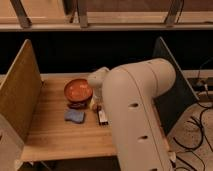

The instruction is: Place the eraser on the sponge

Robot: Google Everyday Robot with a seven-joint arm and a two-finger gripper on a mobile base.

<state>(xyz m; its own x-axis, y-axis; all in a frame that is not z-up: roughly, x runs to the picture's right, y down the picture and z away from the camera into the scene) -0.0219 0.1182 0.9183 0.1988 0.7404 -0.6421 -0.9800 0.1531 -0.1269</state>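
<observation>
The orange-red bowl [78,90] stands on the wooden table [52,142] and serves here as the reference. Directly in front of the bowl, on the side nearer to the camera, the blue-grey sponge [74,116] lies flat on the wood, with nothing on top of it. The eraser [103,118] is in front of the bowl and to its right, just beside the sponge but with a narrow strip of table between them. It is a dark narrow bar, and its long side points roughly toward the camera. It seems to be low at the table surface.

The gripper [96,105] is immediately right of the bowl, just above the far end of the eraser. The big white arm [137,115] covers most of it, but it is still spread and closing; I cannot tell if it touches the eraser.

A light wooden panel [20,92] stands left of the bowl, and a dark panel [170,65] stands far right of it.
</observation>
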